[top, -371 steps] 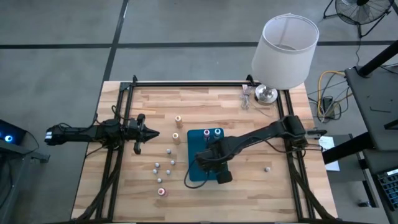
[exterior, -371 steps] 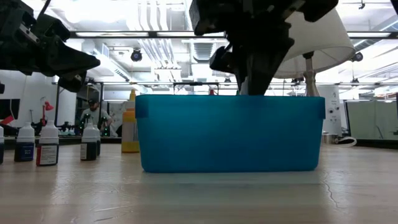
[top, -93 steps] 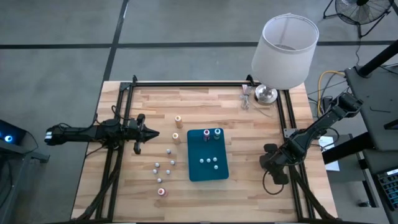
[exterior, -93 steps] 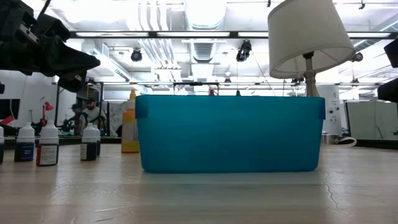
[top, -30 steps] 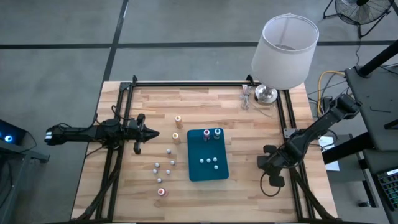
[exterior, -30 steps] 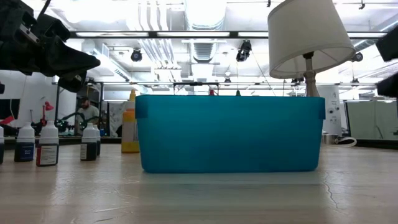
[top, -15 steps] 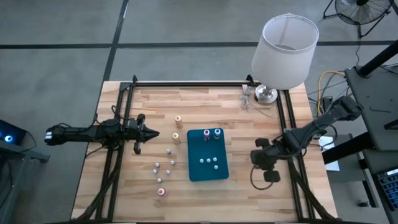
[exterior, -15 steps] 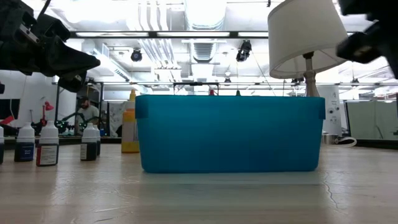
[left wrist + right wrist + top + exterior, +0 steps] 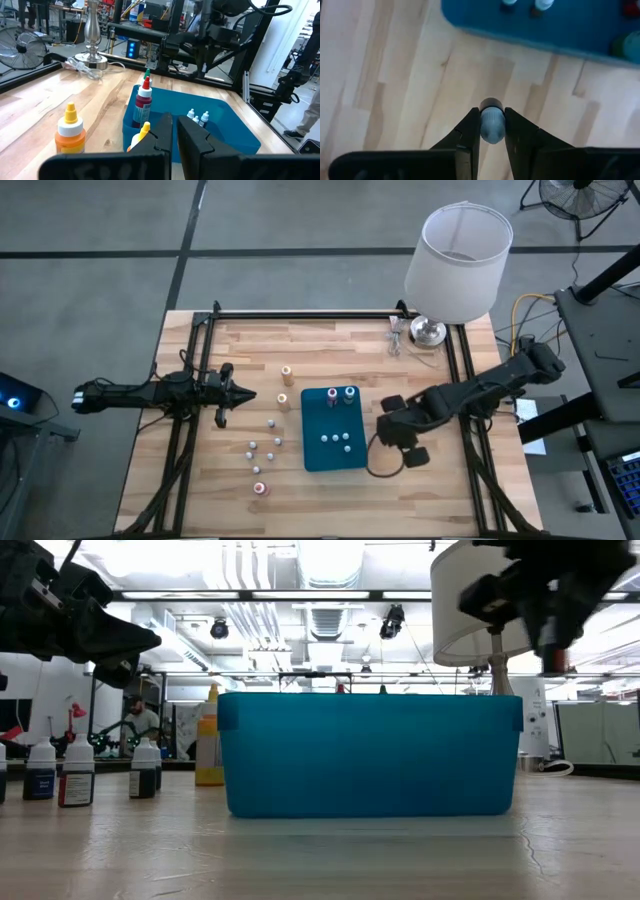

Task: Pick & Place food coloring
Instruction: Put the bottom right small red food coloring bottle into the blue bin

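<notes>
In the right wrist view the right gripper (image 9: 492, 131) is holding a small whitish-capped food coloring bottle (image 9: 492, 124) clamped between its two fingers, cap end pointing toward the camera, long axis running along the fingers. In the high view this gripper (image 9: 395, 430) is hanging just right of centre, over bare wood beside the right wall of the teal tray (image 9: 359, 442). The move that matters is leftward in that picture: the tray is lying just beside the claw on its left, its long sides running top to bottom of the frame. Small bottles (image 9: 335, 440) are already standing in the tray's lower half, and two taller coloured-top ones (image 9: 340, 394) at its upper end. The left gripper (image 9: 237, 393) is waiting at the left of the table, fingers together and holding nothing. More small bottles (image 9: 262, 446) are standing on the wood left of the tray, nearer the left arm, with two orange-topped ones (image 9: 285, 386) above them. The right arm is clearly the one placed to make the drop.
</notes>
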`<state>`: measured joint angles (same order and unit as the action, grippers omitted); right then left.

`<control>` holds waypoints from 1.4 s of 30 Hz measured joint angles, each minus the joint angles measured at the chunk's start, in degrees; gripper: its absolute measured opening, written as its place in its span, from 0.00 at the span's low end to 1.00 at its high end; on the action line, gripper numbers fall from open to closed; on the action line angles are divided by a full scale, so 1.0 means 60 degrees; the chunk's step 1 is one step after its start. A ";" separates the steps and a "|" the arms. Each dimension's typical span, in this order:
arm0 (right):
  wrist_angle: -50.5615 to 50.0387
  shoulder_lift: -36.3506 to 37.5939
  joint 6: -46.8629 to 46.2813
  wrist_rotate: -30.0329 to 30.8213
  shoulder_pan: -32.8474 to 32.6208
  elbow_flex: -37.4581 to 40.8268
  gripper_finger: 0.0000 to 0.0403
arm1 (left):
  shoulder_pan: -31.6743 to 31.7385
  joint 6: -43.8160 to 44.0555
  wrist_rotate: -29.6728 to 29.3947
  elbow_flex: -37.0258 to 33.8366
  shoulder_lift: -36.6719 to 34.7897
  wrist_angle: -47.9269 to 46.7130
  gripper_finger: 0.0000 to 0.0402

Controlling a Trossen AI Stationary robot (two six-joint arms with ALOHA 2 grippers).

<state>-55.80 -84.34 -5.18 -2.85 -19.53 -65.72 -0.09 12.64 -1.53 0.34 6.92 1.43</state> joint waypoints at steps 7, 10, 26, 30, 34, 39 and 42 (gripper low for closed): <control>-0.0204 -0.0470 0.0811 0.0005 0.0895 -0.0651 0.15 | -0.0001 0.0001 -0.0001 0.0000 -0.0002 0.0000 0.00; -0.0208 -0.0707 0.0866 0.0004 0.1140 -0.1004 0.15 | 0.0000 0.0000 0.0001 0.0000 -0.0001 0.0000 0.00; -0.1008 -0.1336 0.1684 -0.0028 0.2346 -0.2066 0.15 | -0.0001 -0.0001 0.0000 0.0001 0.0000 0.0000 0.00; -0.0898 -0.1371 0.1353 0.0015 0.2608 -0.2263 0.15 | -0.0001 0.0001 -0.0002 0.0003 -0.0003 0.0000 0.00; -0.0880 -0.1551 0.0799 -0.0108 0.2514 -0.2625 0.15 | 0.0000 -0.0001 0.0000 0.0004 -0.0001 0.0000 0.00; -0.0777 -0.1836 0.0300 -0.0273 0.2254 -0.3122 0.15 | -0.0001 0.0000 -0.0001 0.0000 -0.0001 0.0000 0.00; -0.0803 -0.2098 0.0058 -0.0351 0.2085 -0.3420 0.15 | -0.0001 -0.0001 0.0001 0.0001 -0.0001 0.0000 0.00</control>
<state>-60.61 -96.93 -4.83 -4.96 -7.02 -86.24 -0.10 12.63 -1.52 0.34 6.91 1.43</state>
